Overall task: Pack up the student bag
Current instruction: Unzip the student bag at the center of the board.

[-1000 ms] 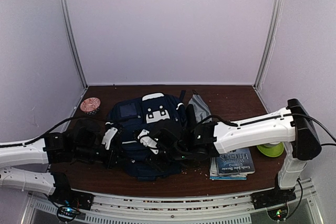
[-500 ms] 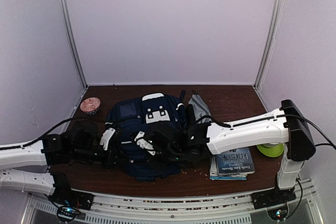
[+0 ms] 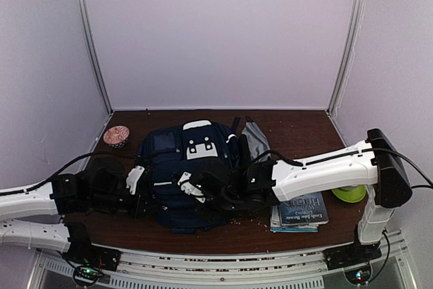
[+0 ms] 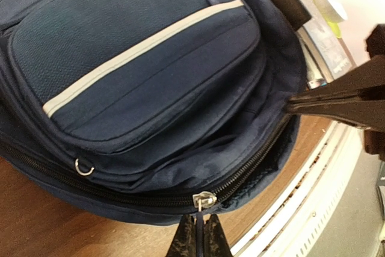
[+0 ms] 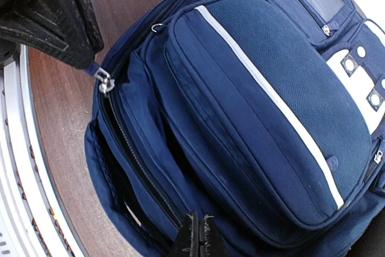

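Note:
The navy student bag lies flat on the table with its white-striped front pocket facing up. Its main zip is partly undone along the near edge. My left gripper is shut on the pull tab hanging from the silver zip slider. In the right wrist view that slider shows below the left gripper's fingers. My right gripper is shut on the bag's fabric rim beside the open zip. In the left wrist view its fingers meet the rim from the right.
A stack of books lies right of the bag, with a green object beyond it. A grey pouch rests against the bag's far right side. A pink round item sits at the back left. The table's white front rail runs close under both grippers.
My right gripper has gone from partly open to shut at the bag's rim. My left gripper has shifted slightly left. The left gripper has kept hold of the zip pull.

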`<state>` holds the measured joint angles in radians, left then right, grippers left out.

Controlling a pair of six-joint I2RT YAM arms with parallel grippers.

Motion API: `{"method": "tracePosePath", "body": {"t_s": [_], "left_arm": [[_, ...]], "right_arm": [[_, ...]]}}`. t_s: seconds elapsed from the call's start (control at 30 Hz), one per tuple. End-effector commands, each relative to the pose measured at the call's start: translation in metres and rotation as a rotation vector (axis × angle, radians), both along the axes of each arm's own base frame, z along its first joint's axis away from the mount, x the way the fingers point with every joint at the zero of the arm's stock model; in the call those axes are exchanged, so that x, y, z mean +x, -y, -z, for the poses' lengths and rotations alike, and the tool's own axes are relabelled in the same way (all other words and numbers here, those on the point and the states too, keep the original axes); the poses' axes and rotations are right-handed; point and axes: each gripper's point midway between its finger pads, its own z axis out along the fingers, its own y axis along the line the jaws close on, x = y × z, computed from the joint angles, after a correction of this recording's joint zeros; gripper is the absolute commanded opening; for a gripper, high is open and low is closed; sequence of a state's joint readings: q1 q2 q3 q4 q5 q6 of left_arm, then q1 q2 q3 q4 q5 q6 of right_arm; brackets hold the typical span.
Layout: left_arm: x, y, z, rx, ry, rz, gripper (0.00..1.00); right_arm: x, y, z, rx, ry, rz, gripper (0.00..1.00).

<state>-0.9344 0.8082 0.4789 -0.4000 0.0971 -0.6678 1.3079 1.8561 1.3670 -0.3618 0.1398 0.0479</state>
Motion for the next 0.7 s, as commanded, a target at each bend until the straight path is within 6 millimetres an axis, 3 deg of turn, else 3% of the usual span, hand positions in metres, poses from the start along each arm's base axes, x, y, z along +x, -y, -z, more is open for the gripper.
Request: {"method": "tracePosePath", "body": {"t_s": [0.0, 0.13, 0.2, 0.4, 0.5, 0.67], "left_arm": [[0.008, -0.019, 0.012, 0.068, -0.003, -0.110, 0.00], [0.007, -0.010, 0.009, 0.030, -0.013, -0.092, 0.00], [0.007, -0.006, 0.010, 0.015, -0.021, -0.083, 0.00], [0.004, 0.006, 0.012, -0.031, -0.014, -0.067, 0.00], [0.005, 0.018, 0.005, -0.083, 0.023, -0.063, 0.00], [0.005, 0.033, -0.004, -0.118, 0.096, -0.066, 0.00]], "right_arm": [[0.000, 0.003, -0.025, 0.077, 0.016, 0.029, 0.00], [-0.008, -0.001, -0.035, 0.157, -0.041, 0.032, 0.47], [-0.006, 0.000, -0.040, 0.210, -0.094, 0.087, 0.60], [0.015, 0.026, -0.050, 0.456, -0.398, 0.383, 0.65], [0.012, 0.031, -0.052, 0.566, -0.559, 0.470, 0.65], [0.010, 0.047, -0.023, 0.554, -0.687, 0.667, 0.64]]}}
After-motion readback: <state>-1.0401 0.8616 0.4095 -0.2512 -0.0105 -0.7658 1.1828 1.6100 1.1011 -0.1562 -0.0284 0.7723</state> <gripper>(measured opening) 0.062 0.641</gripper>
